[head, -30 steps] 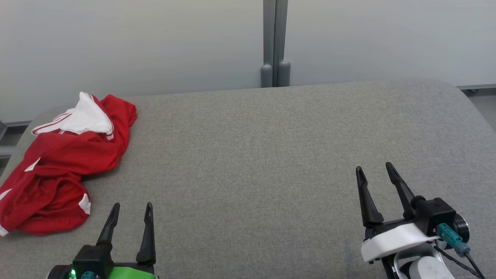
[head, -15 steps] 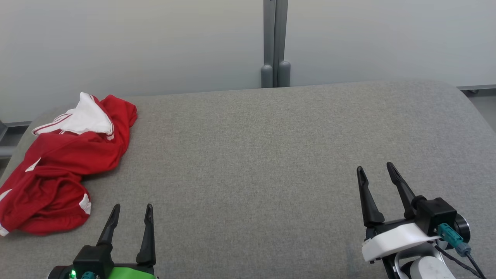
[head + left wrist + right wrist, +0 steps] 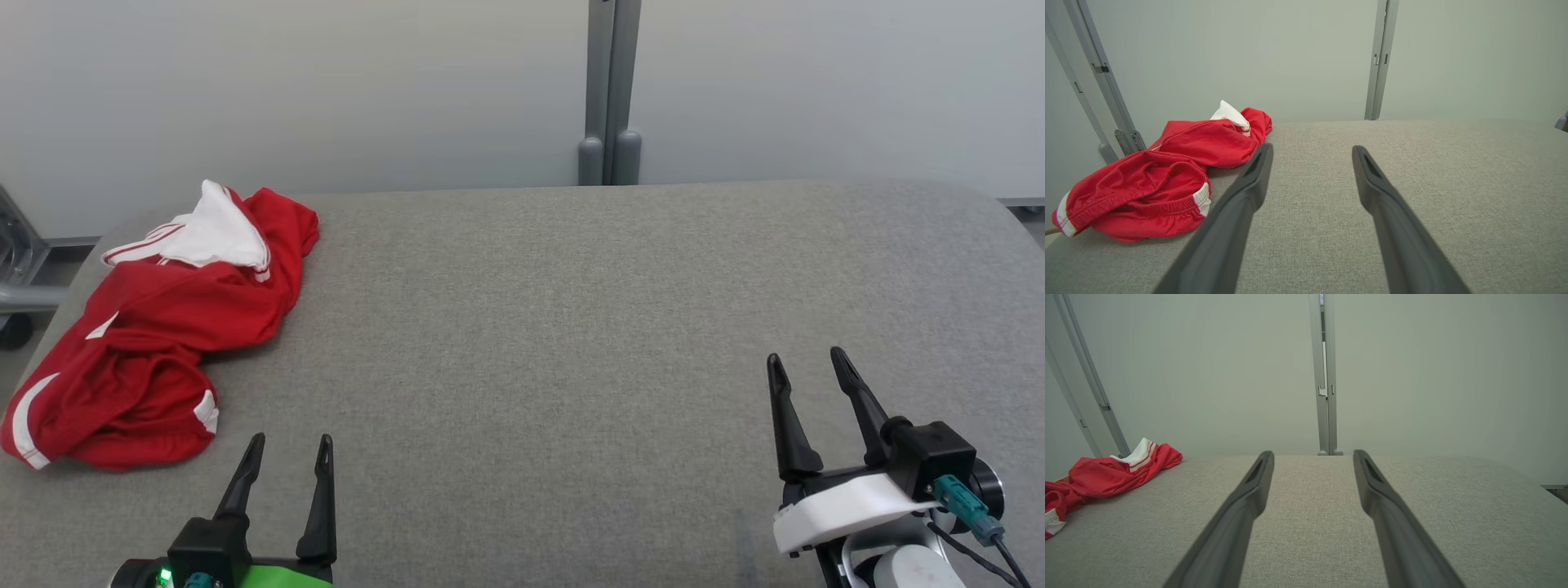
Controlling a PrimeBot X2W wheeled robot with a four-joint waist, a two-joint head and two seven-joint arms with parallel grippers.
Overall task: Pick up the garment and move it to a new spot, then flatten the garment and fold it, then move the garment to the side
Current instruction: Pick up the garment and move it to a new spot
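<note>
While my two arms hover low over its near side, the grey fabric-covered table (image 3: 531, 327) spreads wide across the head view, its far corners rounded. Behind it stands a pale wall (image 3: 326, 82), split by a grey upright post (image 3: 608, 90) that comes down to the table's far edge.

The garment (image 3: 155, 343), red with white panels and stripes, lies crumpled in a heap on the table's left end, right by the left edge. It looks like sports shorts: my left wrist view shows a gathered elastic band (image 3: 1126, 192) along its near side. A white fold (image 3: 216, 237) sticks up at its far end.

My left gripper (image 3: 293, 438) sits at the near edge just right of the heap, close to it but not touching. Its fingers are spread apart, with nothing between them but bare table. My right gripper (image 3: 805, 356) is well apart from the garment, over the table's near right, fingers likewise spread and empty.

A small green light (image 3: 166, 576) glows on my left wrist, and a teal plug (image 3: 963, 502) juts from my right wrist.
</note>
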